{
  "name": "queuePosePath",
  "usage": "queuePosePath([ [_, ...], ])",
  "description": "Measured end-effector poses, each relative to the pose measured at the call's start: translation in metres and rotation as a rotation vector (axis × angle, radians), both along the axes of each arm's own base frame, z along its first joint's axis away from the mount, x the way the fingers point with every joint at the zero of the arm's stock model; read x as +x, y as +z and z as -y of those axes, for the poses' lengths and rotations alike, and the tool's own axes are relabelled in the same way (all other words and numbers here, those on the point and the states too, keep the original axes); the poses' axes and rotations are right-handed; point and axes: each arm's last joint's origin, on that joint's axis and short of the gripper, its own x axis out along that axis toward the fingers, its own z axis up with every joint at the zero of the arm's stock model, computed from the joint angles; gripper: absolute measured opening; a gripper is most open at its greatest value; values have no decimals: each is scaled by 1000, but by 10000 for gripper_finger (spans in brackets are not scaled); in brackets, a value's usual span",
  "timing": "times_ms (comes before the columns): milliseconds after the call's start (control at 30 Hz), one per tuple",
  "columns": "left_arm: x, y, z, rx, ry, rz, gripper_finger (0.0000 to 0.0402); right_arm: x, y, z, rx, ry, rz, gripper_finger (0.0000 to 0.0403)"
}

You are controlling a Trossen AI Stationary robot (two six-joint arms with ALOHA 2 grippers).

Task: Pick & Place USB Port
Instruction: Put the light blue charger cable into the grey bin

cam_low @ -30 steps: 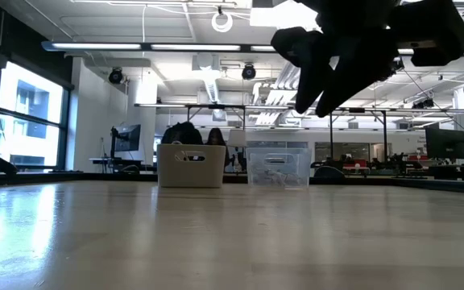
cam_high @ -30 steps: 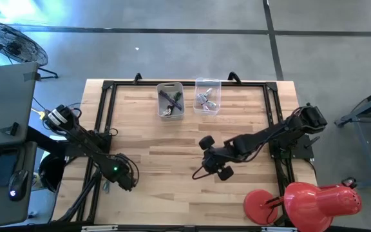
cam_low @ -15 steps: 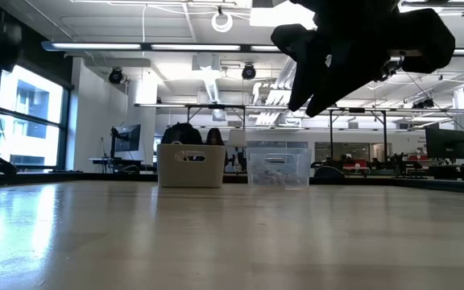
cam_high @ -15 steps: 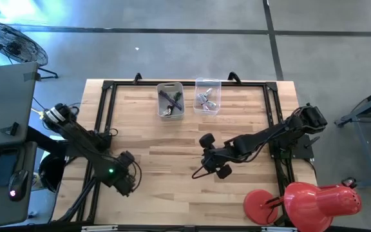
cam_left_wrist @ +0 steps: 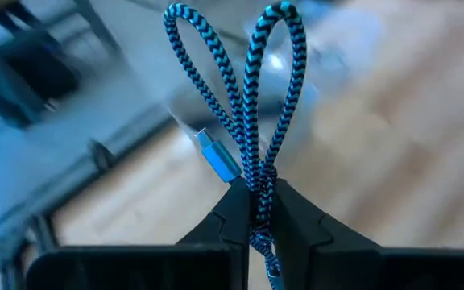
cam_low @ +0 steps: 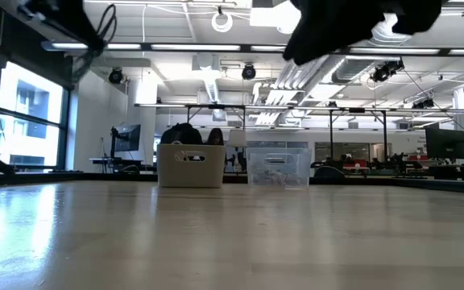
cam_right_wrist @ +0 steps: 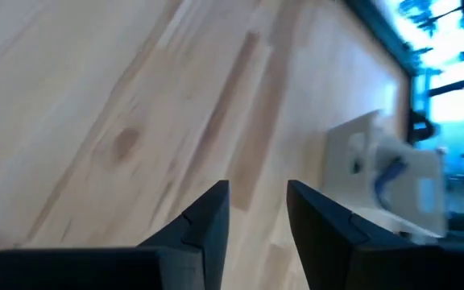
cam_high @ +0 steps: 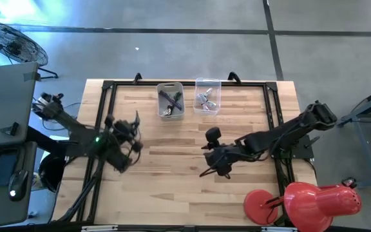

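Observation:
A blue-and-black braided USB cable sits in my left gripper, which is shut on it. Two loops and a blue plug stick out past the fingertips. In the high view my left gripper hangs above the table's left part. My right gripper is open with nothing between its fingers. It hovers over the table's middle right. A white bin holding dark cables and a clear bin holding small metal parts stand at the far edge. My left gripper pinches the cable between its two fingers at the bunched strands where the two loops meet. The loops and the plug stand free beyond the fingertips. The cable is lifted clear of the table; a short end shows below the pinch.
A black frame runs round the table's edges. A red lamp stands at the near right corner. In the low view the white bin and clear bin stand far off, with bare wood in front of them.
My left gripper has risen and swung from the near left corner toward the far edge, carrying the cable. My right gripper has lifted higher above the table and shifted slightly toward the far side.

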Motion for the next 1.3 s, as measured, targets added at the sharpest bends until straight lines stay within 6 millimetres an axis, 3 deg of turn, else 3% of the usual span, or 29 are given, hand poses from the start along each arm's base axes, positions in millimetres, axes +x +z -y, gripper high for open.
queuePosePath([
  [133,0,4,-27,98,98,111,27,-6,14,-1,-22,-36,78,119],
  [300,9,4,-51,78,141,141,27,-13,24,1,2,-61,114,119],
  [467,39,10,-74,87,-41,122,27,-15,23,1,-1,-68,100,119],
  [633,59,17,-113,97,-214,210,27,-16,23,1,5,-68,89,119],
  [833,64,0,-160,17,-78,192,27,-19,19,2,19,-82,45,119],
  [1000,81,-20,-195,-51,-81,211,27,-21,17,3,15,-95,19,119],
  [1300,108,-81,-239,-214,-86,190,27,-21,17,5,-10,-95,14,119],
])
